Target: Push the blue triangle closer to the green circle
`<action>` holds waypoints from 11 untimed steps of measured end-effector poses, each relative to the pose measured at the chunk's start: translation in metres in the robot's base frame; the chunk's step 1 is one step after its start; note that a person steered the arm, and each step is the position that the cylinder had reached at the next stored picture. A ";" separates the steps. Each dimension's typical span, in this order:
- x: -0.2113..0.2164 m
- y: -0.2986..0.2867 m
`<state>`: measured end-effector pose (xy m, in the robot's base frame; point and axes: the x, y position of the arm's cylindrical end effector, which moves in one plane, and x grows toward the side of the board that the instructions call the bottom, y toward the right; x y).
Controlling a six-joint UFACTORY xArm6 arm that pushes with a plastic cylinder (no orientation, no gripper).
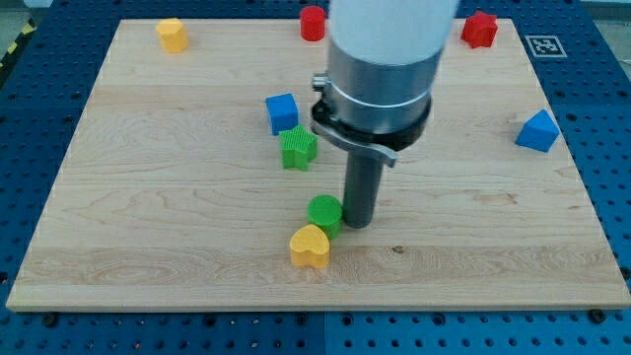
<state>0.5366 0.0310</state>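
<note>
The blue triangle (pixel 537 131) sits near the board's right edge. The green circle (pixel 323 213) sits at the board's lower middle, touching a yellow heart (pixel 310 247) just below it. My tip (pixel 357 223) rests on the board right beside the green circle, on its right side, far to the left of the blue triangle.
A blue cube (pixel 282 112) and a green star (pixel 298 148) sit together above the green circle. A yellow block (pixel 173 35) is at the top left, a red cylinder (pixel 313 22) at the top middle, a red block (pixel 480 29) at the top right. The wooden board (pixel 148 197) lies on a blue table.
</note>
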 end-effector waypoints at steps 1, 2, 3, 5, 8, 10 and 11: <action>0.000 0.005; 0.000 0.060; 0.000 0.128; -0.081 0.225; -0.122 0.295; -0.137 0.261; -0.114 0.258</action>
<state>0.4227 0.2888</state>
